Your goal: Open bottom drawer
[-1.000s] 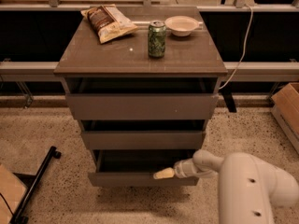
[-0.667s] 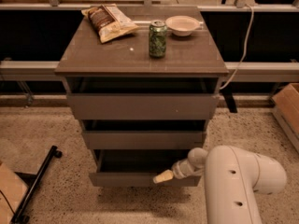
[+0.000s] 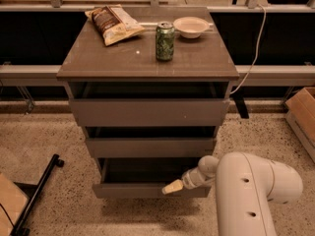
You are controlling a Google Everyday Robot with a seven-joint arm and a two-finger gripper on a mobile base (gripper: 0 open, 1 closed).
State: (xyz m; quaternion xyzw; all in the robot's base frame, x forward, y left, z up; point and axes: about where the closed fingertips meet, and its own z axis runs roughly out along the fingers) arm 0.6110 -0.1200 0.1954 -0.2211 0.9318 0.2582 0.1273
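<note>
1. Speckled floor (image 3: 147, 220) spreads in front of the bottom drawer (image 3: 133, 191), and the robot's white arm (image 3: 256, 191) fills the corner to that drawer's right.
2. The hand (image 3: 173, 186) sits at the top edge of the bottom drawer's front panel, right of its middle. Whether it is spread or pressed together cannot be told.
3. The bottom drawer is the lowest of three and already stands partway out, with a dark gap behind its front.
4. The front has no handle, so the hold is probably only on a thin edge. A pull that rises or drifts sideways could let the hand slip off.
5. Because the hand is off-centre, the drawer could also skew and bind.
6. A sudden jerk might shake the cabinet. On the worktop (image 3: 113, 58) above the bottom drawer, the upright can (image 3: 165, 41) is likeliest to topple. The chip bag (image 3: 112, 22) and bowl (image 3: 191, 26) lie farther back.
7. Against a second earlier, the hand keeps about the same spot on the drawer, the front seems slightly farther out, and the arm's bulk has swung nearer the drawer's right end.
</note>
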